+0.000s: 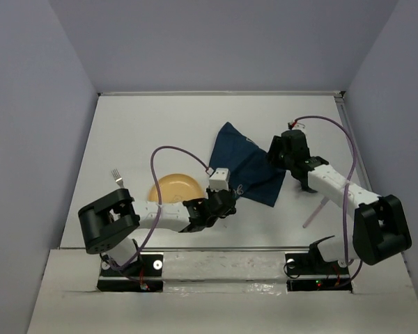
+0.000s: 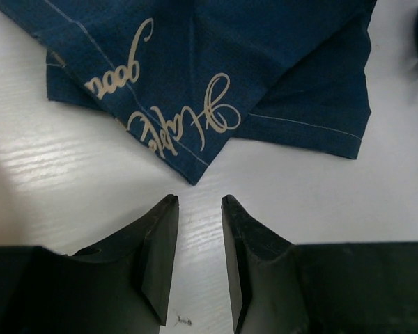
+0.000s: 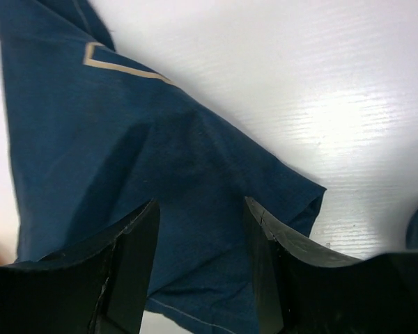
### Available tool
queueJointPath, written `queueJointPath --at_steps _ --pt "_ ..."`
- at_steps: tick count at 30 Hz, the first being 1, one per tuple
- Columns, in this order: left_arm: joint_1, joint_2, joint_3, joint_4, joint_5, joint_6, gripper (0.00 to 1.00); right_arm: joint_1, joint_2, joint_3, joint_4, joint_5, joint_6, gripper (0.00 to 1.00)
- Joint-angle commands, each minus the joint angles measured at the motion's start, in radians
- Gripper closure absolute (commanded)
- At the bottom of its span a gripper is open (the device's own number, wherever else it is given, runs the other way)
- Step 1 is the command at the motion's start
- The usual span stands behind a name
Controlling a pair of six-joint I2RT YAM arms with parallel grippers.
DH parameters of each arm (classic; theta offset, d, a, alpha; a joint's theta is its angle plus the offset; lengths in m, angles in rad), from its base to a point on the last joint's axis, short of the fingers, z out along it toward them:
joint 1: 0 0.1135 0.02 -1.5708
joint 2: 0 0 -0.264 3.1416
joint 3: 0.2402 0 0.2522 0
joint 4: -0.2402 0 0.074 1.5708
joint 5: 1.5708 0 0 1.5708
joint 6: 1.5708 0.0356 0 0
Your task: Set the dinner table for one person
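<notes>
White table (image 1: 195, 118) seen from above, w/ a crumpled blue cloth (image 1: 245, 163) lying mid-table, folded over itself. Left gripper (image 2: 199, 202) hovers just short of the cloth's near corner, jaws a little apart, holding nothing. Right gripper (image 3: 200, 205) sits over the cloth's right edge, jaws wide, fabric between them but not pinched. Yellow plate (image 1: 175, 186) and fork (image 1: 116, 177) lie near left arm. Risk: pulling w/ only one grip could bunch the cloth more, or drag it onto the plate.
</notes>
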Motion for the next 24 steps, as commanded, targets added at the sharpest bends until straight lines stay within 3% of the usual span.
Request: queueJointPath --at_steps 1,13,24 --pt "-0.004 0.08 0.105 0.019 -0.071 0.049 0.59 -0.001 -0.064 -0.029 0.043 -0.072 -0.021 0.43" --pt "-0.004 0.253 0.24 -0.092 -0.085 0.131 0.57 -0.001 -0.153 -0.104 0.089 -0.155 -0.034 0.44" --pt "-0.004 0.302 0.244 -0.124 -0.115 0.135 0.51 -0.001 -0.211 -0.144 0.098 -0.187 -0.033 0.44"
